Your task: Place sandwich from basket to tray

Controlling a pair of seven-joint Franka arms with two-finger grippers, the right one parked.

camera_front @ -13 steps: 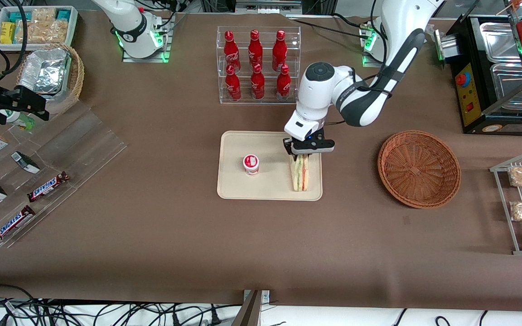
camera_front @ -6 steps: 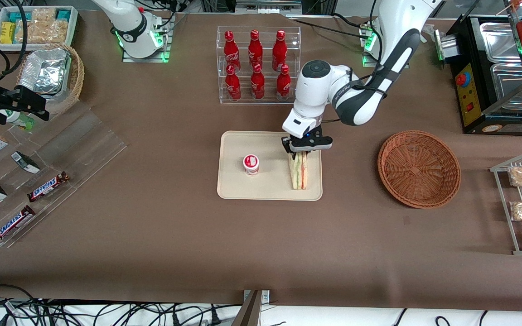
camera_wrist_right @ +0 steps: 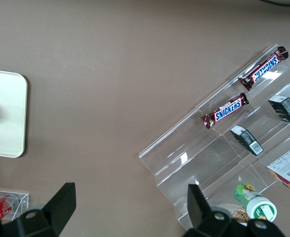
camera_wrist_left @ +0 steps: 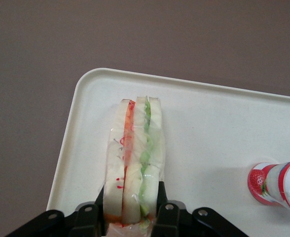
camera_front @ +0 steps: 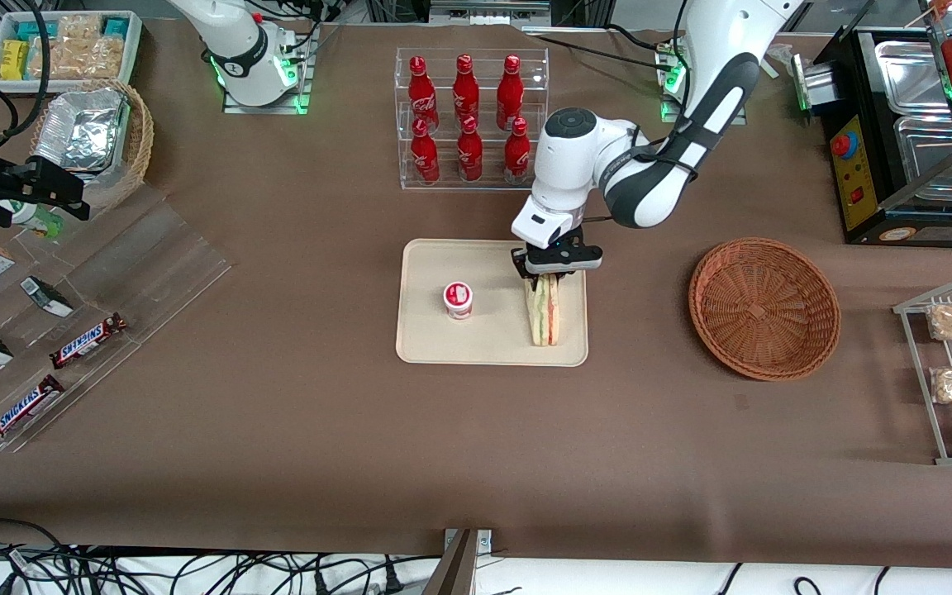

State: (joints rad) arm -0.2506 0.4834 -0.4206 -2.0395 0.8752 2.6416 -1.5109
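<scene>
Front view shows one woven wicker basket [camera_front: 763, 307] at 3 o'clock of one smooth cream tray [camera_front: 435, 339], where the end effector [camera_front: 545, 279] clamps one plastic-wrapped triangular sandwich [camera_front: 544, 312].

A robotics lab staged as a snack shop: cola bottles rack [camera_front: 466, 120], cables [camera_front: 195, 570], chocolate bars [camera_front: 88, 340].

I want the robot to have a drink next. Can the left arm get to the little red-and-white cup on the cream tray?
Probably not right away. The left gripper is shut on the wrapped triangular sandwich on the cream tray. The small red-and-white cup stands beside the sandwich with nothing between them, so once the gripper lets go, reaching looks likely.
</scene>
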